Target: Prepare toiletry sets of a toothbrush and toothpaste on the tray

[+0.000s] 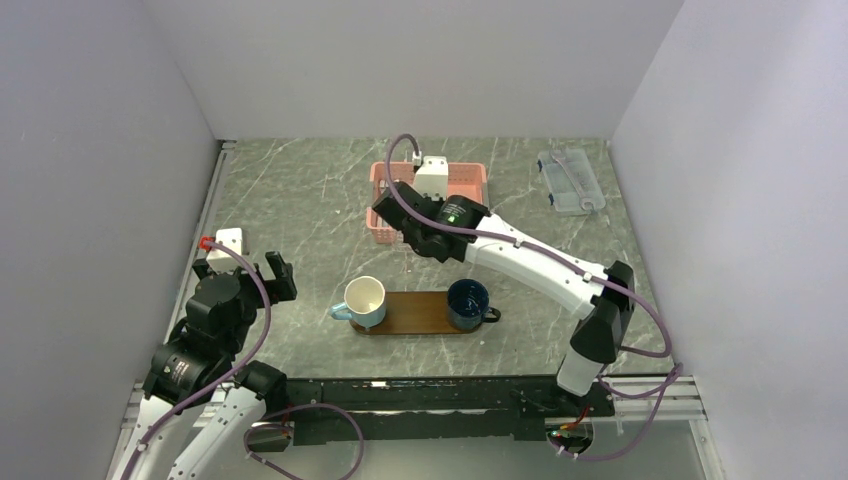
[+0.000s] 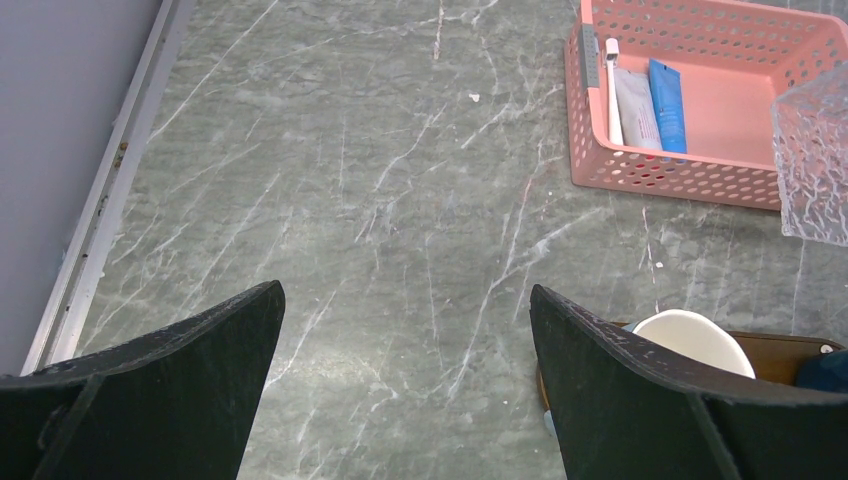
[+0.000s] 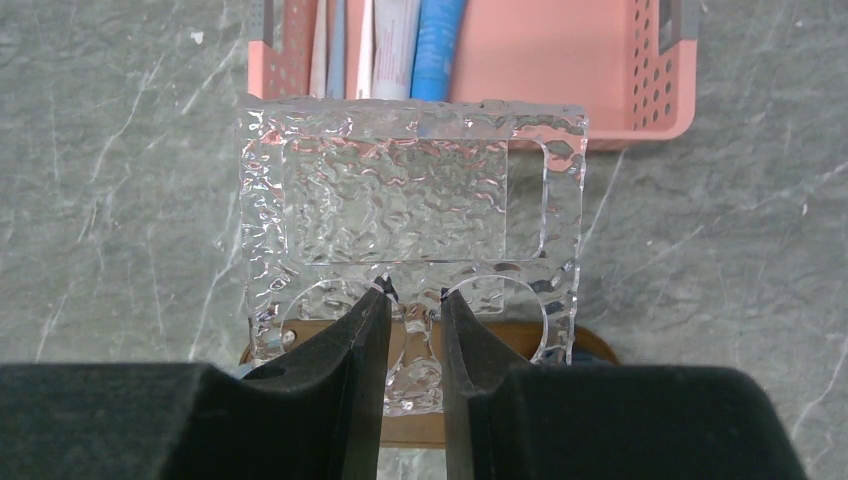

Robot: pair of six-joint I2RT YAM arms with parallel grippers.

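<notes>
Clear rippled plastic plate (image 3: 400,200) is hanging in the right gripper (image 3: 412,300), which is pinching narrowly on the plate's near edge.
Small blue toothpaste tube (image 3: 437,40) is lying in the pink slotted basket (image 3: 560,120), at 12 o'clock of the dark brown wooden tray (image 1: 420,312). The left gripper (image 2: 405,300) is gaping wide and empty. The plate is probably calling for a firm, level carry clear of the basket wall.

Pale lilac walls (image 1: 400,60), grey marbled tabletop (image 1: 300,200)

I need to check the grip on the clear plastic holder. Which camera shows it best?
The right wrist view: the clear holder is large and central, pinched by the right hand. The left wrist view catches only a corner at its right edge; in the top view the arm largely hides it.
</notes>
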